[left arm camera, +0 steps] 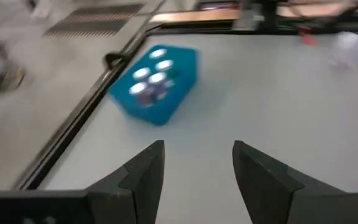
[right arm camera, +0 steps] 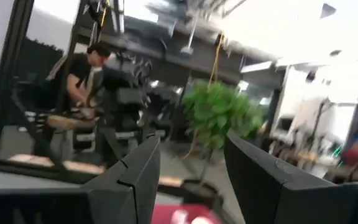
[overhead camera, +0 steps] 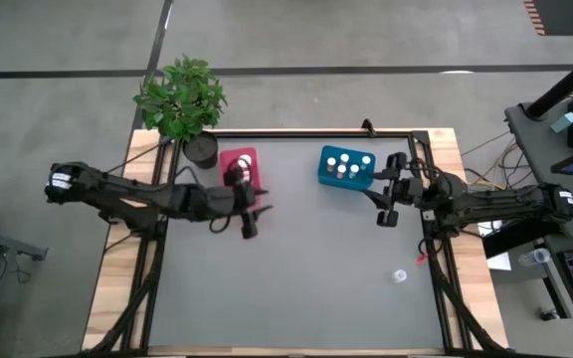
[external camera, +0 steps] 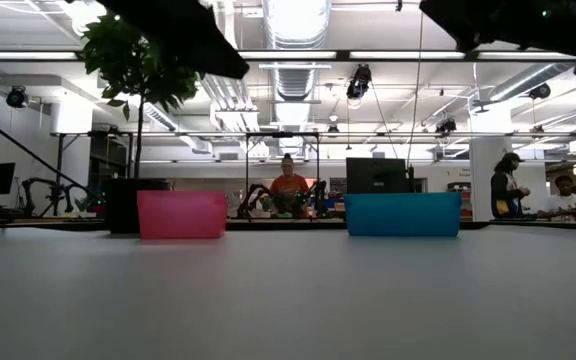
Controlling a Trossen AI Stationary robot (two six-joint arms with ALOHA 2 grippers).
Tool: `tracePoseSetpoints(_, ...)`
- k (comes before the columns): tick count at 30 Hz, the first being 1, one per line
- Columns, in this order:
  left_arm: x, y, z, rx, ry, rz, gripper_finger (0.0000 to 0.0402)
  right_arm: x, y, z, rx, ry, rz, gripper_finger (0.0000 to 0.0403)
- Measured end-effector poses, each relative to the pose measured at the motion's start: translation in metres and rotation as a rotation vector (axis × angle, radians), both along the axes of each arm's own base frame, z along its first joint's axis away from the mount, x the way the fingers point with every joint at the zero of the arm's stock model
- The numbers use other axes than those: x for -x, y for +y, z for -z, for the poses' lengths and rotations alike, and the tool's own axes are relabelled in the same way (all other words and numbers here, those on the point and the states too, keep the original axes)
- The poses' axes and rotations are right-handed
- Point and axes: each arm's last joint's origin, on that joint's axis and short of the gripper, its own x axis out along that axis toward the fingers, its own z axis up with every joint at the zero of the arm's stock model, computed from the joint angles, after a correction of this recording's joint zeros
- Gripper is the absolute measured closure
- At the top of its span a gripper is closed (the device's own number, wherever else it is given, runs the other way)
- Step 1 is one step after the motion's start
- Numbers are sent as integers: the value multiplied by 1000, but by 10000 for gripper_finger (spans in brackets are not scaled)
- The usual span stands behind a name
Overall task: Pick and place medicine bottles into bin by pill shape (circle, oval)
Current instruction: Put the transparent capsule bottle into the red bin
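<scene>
Medicine bottles (overhead camera: 347,167) with white caps stand clustered inside the teal bin (overhead camera: 327,175) at about one o'clock on the table (overhead camera: 296,288) in the high view, more caps fill the pink bin (overhead camera: 251,156) at eleven o'clock beside the plant pot (overhead camera: 202,149), one lone bottle (overhead camera: 399,275) stands at four o'clock, the left gripper (overhead camera: 248,210) hovers just below the pink bin, and the right gripper (overhead camera: 385,198) hangs beside the teal bin. Low view: the pink bin (external camera: 181,215) sits at nine o'clock and the teal bin (external camera: 403,214) at three, with people in the room behind. Left wrist view shows open, empty fingers (left arm camera: 140,177) facing the teal bin (left arm camera: 169,99); right wrist view shows parted fingers (right arm camera: 260,174) gripping nothing, pointing at the plant (right arm camera: 219,118).
</scene>
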Motion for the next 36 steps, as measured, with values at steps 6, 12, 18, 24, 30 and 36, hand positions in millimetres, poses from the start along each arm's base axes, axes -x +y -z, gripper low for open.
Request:
tracePoseSetpoints(6,2,-26,0,-103,36,148,231,-9,-1,-7,-181,165,-46,236)
tracePoseSetpoints(12,4,-35,0,-169,55,213,231,-13,0,-33,-445,343,-81,236)
tracePoseSetpoints(18,3,-34,2,-260,94,252,231,-8,9,-52,-675,549,-97,236)
tracePoseSetpoints(24,2,-34,1,-283,92,262,231,-19,23,-62,-842,636,-145,236)
tracePoseSetpoints(30,2,-34,2,-280,94,261,231,-34,40,-51,-1143,874,-205,236)
tracePoseSetpoints(36,3,-34,1,-236,73,241,230,-19,71,-14,-1632,1508,137,236)
